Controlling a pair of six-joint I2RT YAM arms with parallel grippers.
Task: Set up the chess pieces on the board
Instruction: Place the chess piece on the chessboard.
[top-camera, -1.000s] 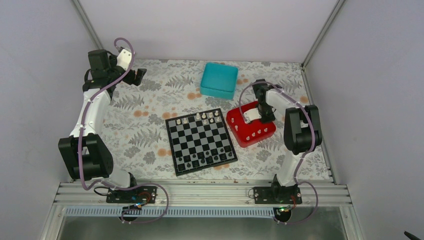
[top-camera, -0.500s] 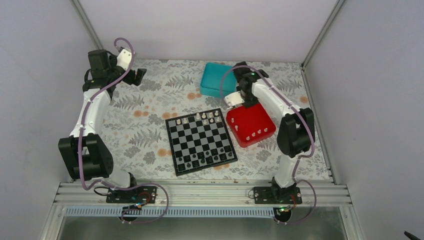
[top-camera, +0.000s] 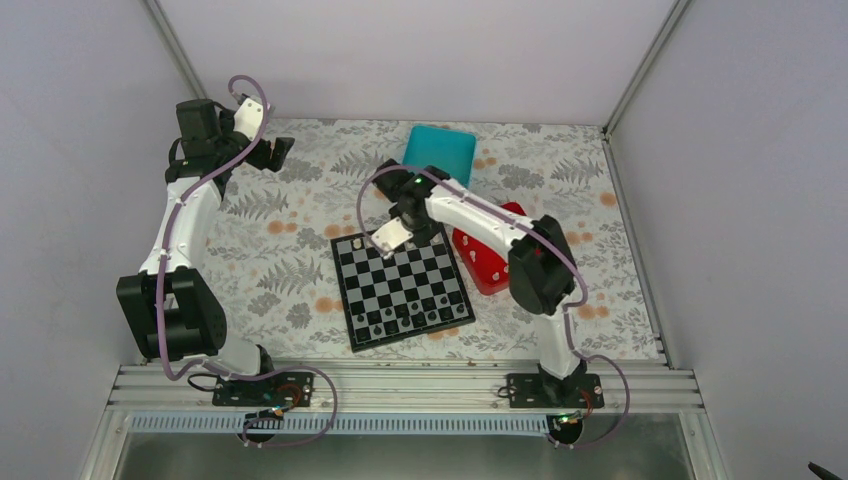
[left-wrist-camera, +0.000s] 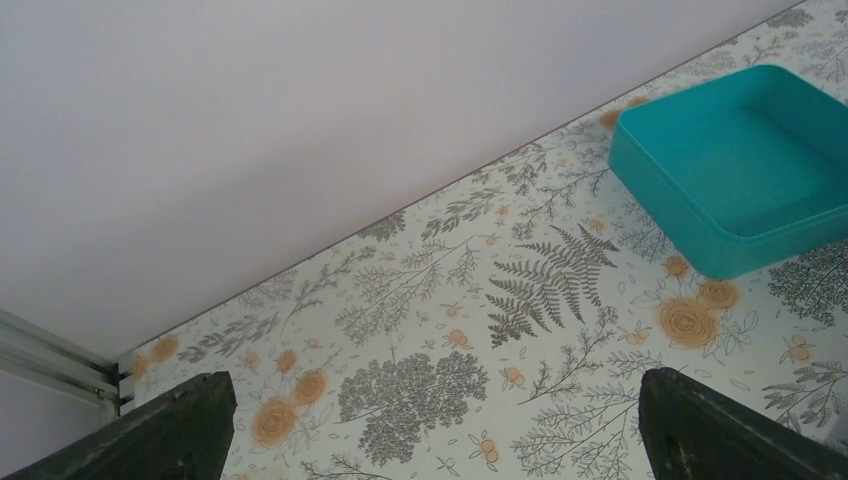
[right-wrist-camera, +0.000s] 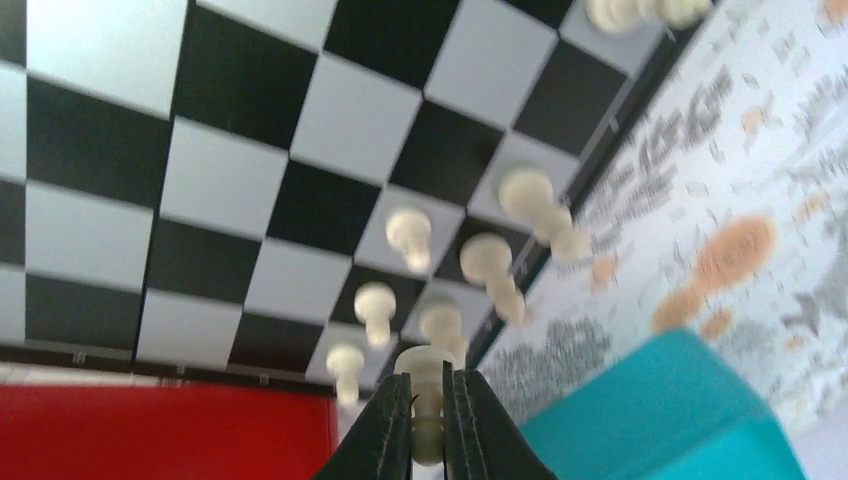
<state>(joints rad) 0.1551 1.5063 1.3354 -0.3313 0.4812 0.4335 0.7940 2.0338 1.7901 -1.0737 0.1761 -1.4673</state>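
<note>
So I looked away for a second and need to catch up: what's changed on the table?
The right arm swung left from the red tray to above the board's far edge, its fingers shut on a white piece. The left arm, fingers open, the teal box and the pieces on the board stayed put.

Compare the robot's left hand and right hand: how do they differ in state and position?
The left hand is open and empty; the right hand is shut on a white chess piece. The left hand hovers over the floral tablecloth at the far left, away from the chessboard; the right hand hangs above the chessboard's far edge. Both are dark two-finger hands.
</note>
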